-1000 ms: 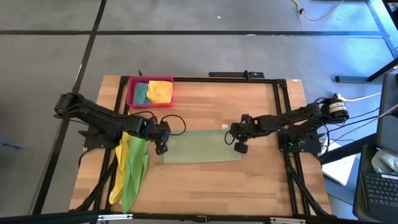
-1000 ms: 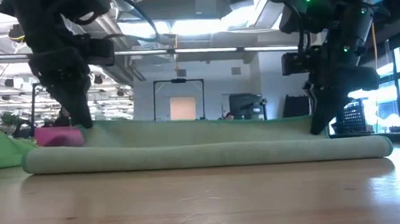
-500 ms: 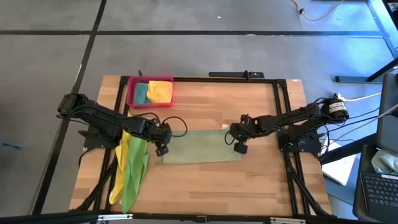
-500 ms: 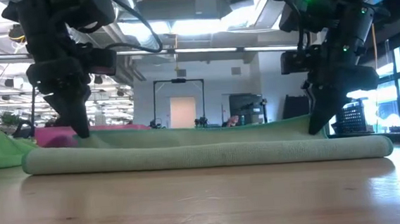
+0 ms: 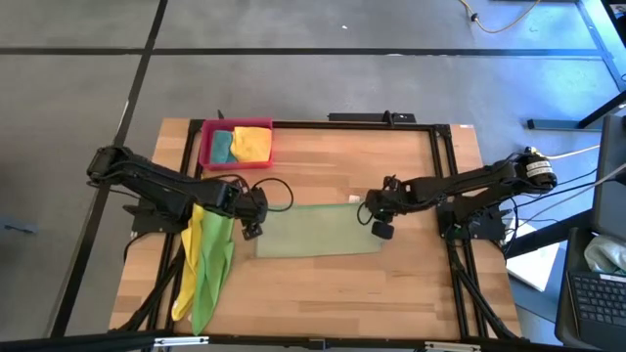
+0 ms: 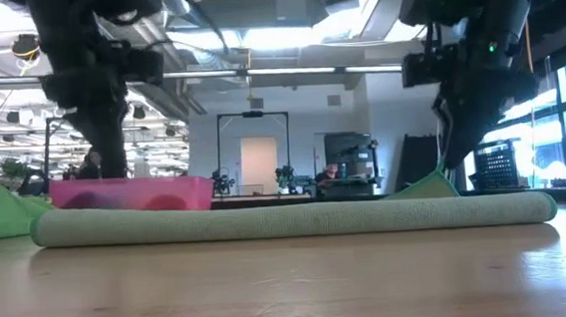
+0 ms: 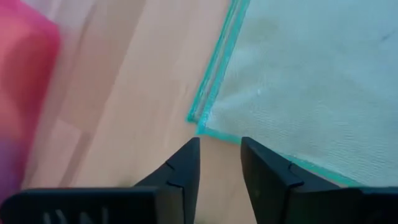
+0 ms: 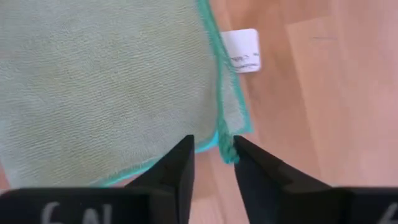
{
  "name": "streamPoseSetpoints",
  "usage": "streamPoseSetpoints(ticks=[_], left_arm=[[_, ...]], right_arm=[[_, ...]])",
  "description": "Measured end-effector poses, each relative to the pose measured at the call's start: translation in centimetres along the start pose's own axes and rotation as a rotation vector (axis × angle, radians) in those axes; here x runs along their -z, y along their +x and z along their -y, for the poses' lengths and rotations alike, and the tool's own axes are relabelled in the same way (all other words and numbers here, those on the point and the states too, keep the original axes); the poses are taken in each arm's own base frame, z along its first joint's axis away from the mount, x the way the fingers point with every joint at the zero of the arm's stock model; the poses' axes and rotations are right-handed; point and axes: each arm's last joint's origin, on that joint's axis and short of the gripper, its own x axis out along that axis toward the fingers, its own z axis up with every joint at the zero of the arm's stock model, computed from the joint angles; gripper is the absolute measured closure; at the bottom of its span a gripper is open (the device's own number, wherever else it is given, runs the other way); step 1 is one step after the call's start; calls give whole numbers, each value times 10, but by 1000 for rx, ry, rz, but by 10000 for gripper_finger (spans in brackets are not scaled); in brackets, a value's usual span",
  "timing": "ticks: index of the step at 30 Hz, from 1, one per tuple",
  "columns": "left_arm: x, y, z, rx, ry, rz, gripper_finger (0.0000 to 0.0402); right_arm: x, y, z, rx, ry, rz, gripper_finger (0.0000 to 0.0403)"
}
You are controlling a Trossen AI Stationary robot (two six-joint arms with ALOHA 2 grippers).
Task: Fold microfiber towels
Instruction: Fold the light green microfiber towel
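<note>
Olive towel (image 5: 318,230): folded in half, flat at tabletop (image 5: 391,166) centre. Left end effector (image 5: 251,230) just above its left corner, fingers slightly spread, holding nothing. Right end effector (image 5: 380,228) above its right corner, likewise slightly spread, the lifted corner still clinging to a finger. Yellow towel (image 5: 188,262) and green towel (image 5: 213,269): heaped at left edge. Pink tray (image 5: 209,156): far-left corner, holding teal towel (image 5: 222,145) and a second yellow one (image 5: 252,142).

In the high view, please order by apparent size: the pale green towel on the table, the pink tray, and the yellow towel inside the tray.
1. Pale green towel, folded flat between the left gripper and the right gripper: clearly largest.
2. Pink tray.
3. Yellow towel in the tray: smallest, partly hidden beside a teal towel.
</note>
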Motion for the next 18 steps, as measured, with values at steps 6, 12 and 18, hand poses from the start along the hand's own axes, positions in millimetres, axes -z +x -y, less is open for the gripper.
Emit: streamPoseSetpoints(ticks=[6,12,18], left_arm=[[0,-21,0,90,-37,59,296],[3,-32,14,183,-95,127,297],[9,-35,25,200,-113,134,297]], right_arm=[[1,-30,9,71,13,34,258],[-3,-66,20,157,134,118,242],[-4,-81,23,99,248,199,240]])
